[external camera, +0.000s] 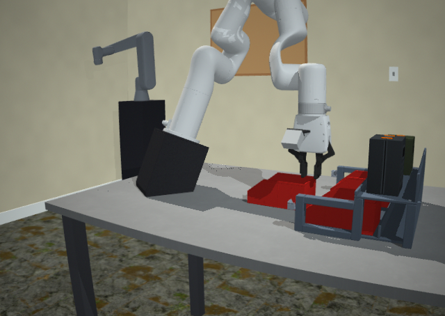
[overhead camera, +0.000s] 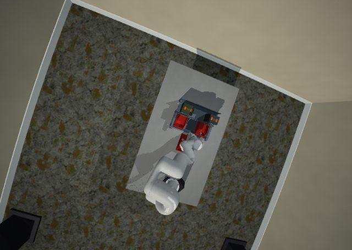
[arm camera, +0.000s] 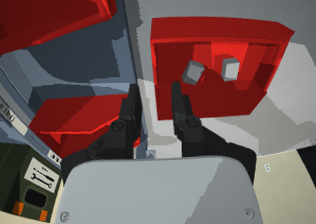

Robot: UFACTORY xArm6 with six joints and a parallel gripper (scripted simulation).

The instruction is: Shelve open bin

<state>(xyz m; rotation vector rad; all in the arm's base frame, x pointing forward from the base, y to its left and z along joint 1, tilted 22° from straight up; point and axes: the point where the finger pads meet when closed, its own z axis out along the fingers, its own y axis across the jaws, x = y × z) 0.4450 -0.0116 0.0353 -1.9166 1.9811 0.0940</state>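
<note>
So the red open-topped plastic-looking bin (overhead camera: 179, 146) (external camera: 269, 194) (arm camera: 212, 106) is sitting on the grey rectangular table (overhead camera: 159, 105) (external camera: 222, 230) (arm camera: 291, 120), out in front of the blue-grey shelf frame (overhead camera: 171, 125) (external camera: 356, 219) (arm camera: 129, 41), with two small grey blocky parts (arm camera: 193, 72) lying inside it. The black-fingered claw (external camera: 310, 176) (arm camera: 155, 94) on the white arm (overhead camera: 166, 189) (external camera: 311, 84) is hanging above it, pointing down, fingers standing partway open, kinda narrow, and gripping nothing. In the wrist view the bin is lying mostly off to the right of the fingers, with one fingertip overlapping its near edge and the other showing over by the shelf side. Two more red bins (overhead camera: 180, 120) (external camera: 329, 217) (arm camera: 74, 115) are sitting in the shelf with the free spot between them, and a dark upright case (overhead camera: 213, 119) (external camera: 385, 164) is standing on the upper board behind.
</note>
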